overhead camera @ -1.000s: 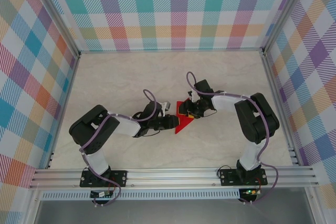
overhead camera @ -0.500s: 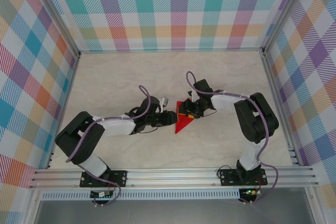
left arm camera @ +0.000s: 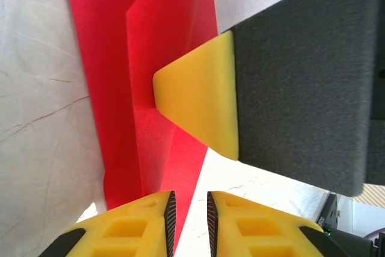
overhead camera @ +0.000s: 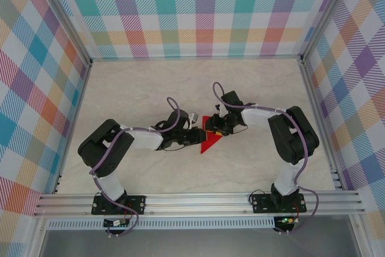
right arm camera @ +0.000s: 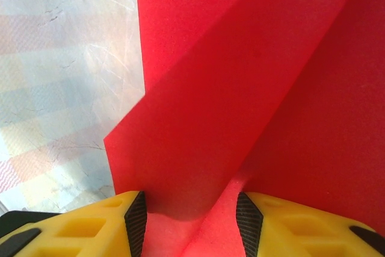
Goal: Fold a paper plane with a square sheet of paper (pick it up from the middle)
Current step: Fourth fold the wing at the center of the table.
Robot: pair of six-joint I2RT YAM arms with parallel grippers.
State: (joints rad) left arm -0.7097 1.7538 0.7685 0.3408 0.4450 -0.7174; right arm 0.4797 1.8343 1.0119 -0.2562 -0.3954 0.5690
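Observation:
The red sheet of paper lies on the table folded into a pointed triangle, like a paper plane, tip toward the near edge. My left gripper sits at its left edge. In the left wrist view its jaws stand a narrow gap apart over the paper's edge, with mostly bare table between them. My right gripper is on the paper's far end. Its jaws are open astride a raised fold of the paper. One of its yellow fingertips presses on the crease.
The marble-look table is bounded by checked walls and aluminium rails at the near edge. Both arm bases stand on that near rail.
The left arm's elbow swung out to the left and came back, while its gripper stayed at the paper's left edge and its jaws narrowed. The right arm and the paper held still.

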